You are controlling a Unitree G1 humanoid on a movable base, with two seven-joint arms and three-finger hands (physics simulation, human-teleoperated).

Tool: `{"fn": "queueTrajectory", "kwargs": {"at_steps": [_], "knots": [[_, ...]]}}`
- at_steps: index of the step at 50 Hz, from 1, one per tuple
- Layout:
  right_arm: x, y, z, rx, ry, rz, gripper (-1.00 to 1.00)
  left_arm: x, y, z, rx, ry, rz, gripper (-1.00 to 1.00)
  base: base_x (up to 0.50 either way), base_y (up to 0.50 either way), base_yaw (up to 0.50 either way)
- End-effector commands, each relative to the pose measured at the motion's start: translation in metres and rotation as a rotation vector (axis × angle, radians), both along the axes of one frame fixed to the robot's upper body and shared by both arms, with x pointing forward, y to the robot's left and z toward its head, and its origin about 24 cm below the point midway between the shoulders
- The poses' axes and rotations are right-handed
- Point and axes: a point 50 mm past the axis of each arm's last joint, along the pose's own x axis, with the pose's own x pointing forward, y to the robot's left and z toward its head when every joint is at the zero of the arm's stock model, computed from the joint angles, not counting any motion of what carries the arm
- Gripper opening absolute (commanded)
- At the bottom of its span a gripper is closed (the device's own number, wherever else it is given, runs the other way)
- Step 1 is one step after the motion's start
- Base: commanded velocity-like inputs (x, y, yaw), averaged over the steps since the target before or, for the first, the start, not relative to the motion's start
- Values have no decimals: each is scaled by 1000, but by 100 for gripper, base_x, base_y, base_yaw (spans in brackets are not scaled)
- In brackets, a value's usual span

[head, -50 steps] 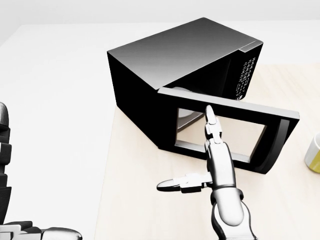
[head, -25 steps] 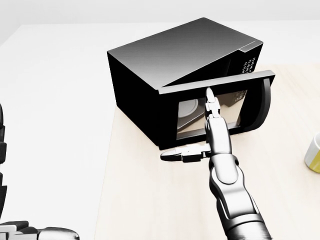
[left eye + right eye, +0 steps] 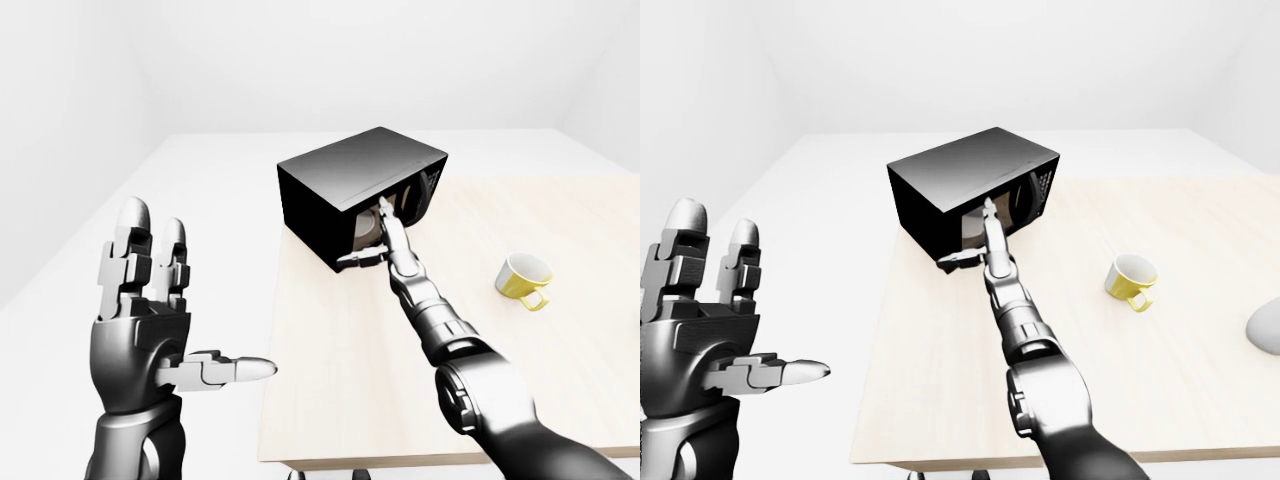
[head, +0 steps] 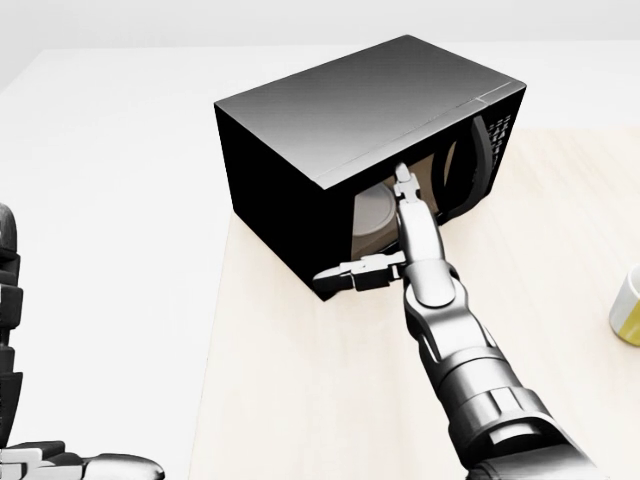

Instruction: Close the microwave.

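At the upper centre of the head view, the glossy black box-shaped microwave (image 4: 340, 120) stands on the pale wooden desk (image 4: 300, 400), its glass-windowed door (image 4: 425, 190) almost flush with the body, a narrow gap seemingly remaining. The silver-grey right hand (image 4: 398, 225) has its fingers spread, gripping nothing, one fingertip pressed against the door and the thumb out toward the left. The closing push appears near its end; the next move calls for a short, firm press until the door latches. The left hand (image 3: 150, 300), at the lower left of the left-eye view, is wide and idle. A yellow-and-white mug (image 3: 523, 280) sits at the right. Walls and floor are plain white.
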Motion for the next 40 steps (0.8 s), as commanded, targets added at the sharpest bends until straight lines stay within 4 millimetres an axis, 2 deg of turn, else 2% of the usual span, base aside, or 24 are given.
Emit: {"fn": "queueTrajectory", "kwargs": {"at_steps": [1, 9, 14, 18, 26, 29, 30, 32, 33, 34, 36, 38, 40], "knots": [[8, 1, 4, -31, 57, 3, 100, 2, -2, -3, 2, 14, -5, 100, 0, 0, 0], [10, 1, 6, -46, 65, 3, 100, 1, -2, -2, 3, 12, -6, 100, 1, 0, 0], [10, 2, 7, -48, 66, 6, 100, -2, -2, 7, 5, -32, -2, 100, 1, 0, 0], [10, 3, 7, -50, 62, 9, 100, 0, -2, -1, 4, 6, -7, 100, 1, 0, 0], [9, -4, 7, -30, 45, -18, 100, -2, -2, 3, 6, -11, -5, 100, 1, 0, 0], [8, -2, 21, 3, -63, -2, 100, -1, -2, 6, 8, -29, -1, 100, 1, 0, 0], [-4, 1, 49, 35, -262, 34, 100, -2, -3, 5, 8, -23, -3, 100, 0, 0, 0], [-31, 2, 69, 32, -339, 43, 100, -1, -3, 1, 7, -3, -5, 100, 0, 0, 0], [-59, 3, 94, 55, -498, 69, 100, -1, -2, 1, 7, -5, -5, 100, 0, 0, 0], [-61, 3, 96, 56, -512, 71, 100, -1, -2, 2, 6, -6, -4, 100, 0, 0, 0], [-89, 1, 114, 89, -633, 85, 100, -2, -2, 2, 6, -5, -4, 100, 0, 0, 0], [-126, -3, 131, 90, -767, 92, 100, -2, -3, 5, 9, -25, -4, 100, 0, 0, 0], [-146, -6, 139, 81, -831, 88, 100, -3, -3, 7, 9, -32, -3, 100, 0, 0, 0]]}}
